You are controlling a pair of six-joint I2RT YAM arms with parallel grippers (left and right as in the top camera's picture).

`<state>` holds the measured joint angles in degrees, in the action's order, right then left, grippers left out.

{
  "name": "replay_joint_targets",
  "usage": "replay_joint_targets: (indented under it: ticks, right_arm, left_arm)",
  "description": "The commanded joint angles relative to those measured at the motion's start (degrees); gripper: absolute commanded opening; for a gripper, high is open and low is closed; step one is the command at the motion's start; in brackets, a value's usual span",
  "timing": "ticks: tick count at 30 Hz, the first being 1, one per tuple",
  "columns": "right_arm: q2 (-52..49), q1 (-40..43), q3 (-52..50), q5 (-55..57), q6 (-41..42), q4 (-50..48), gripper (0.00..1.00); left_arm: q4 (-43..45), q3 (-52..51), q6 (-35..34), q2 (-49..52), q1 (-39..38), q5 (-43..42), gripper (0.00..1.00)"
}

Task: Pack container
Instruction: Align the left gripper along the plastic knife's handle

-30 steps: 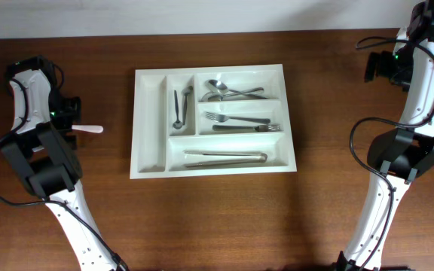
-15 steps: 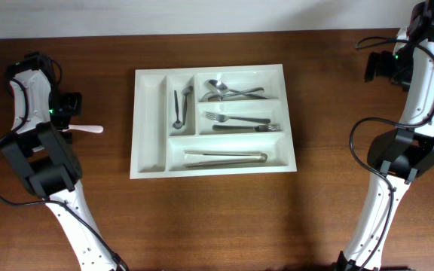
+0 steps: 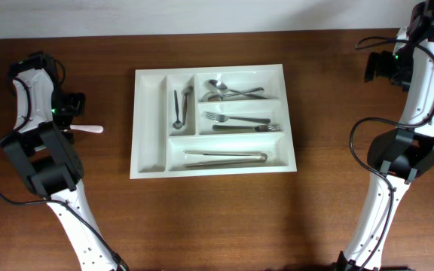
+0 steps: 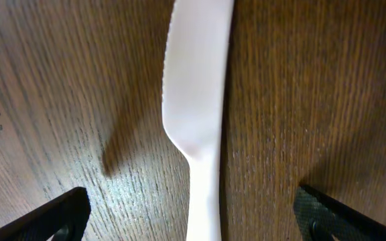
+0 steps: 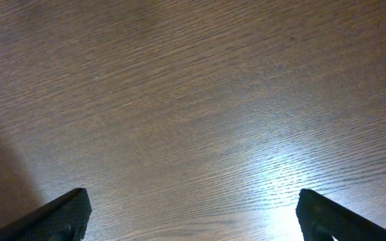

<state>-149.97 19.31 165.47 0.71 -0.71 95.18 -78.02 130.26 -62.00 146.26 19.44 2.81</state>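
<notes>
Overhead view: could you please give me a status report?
Both grippers open: left gripper over white plastic knife, right gripper over bare wooden table. White plastic five-compartment tray holds metal cutlery. Nothing gripped.

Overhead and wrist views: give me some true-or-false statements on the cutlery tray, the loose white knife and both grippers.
The white knife lies on the table, outside the container. True.
The left gripper is shut on the knife. False: its jaws stand open, either side of it.
The table knives lie in the long compartment nearest the arms' bases. True.
The forks lie in the leftmost narrow compartment. False: they lie in the middle long one.
The right gripper holds a spoon. False: open, holding nothing.
</notes>
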Motion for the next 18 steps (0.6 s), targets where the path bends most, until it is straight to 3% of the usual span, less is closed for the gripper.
replay_joint_targets:
  ticks: [1,18]
  right_arm:
    - [1.3,0.2,-0.3,-0.3,-0.4,0.0,0.99]
    - [1.3,0.2,-0.3,-0.3,-0.4,0.0,0.99]
  left_arm:
    - [-0.2,0.0,2.4,1.2,-0.3,0.0,0.99]
    - [0.1,-0.1,4.5,1.2,-0.3,0.0,0.99]
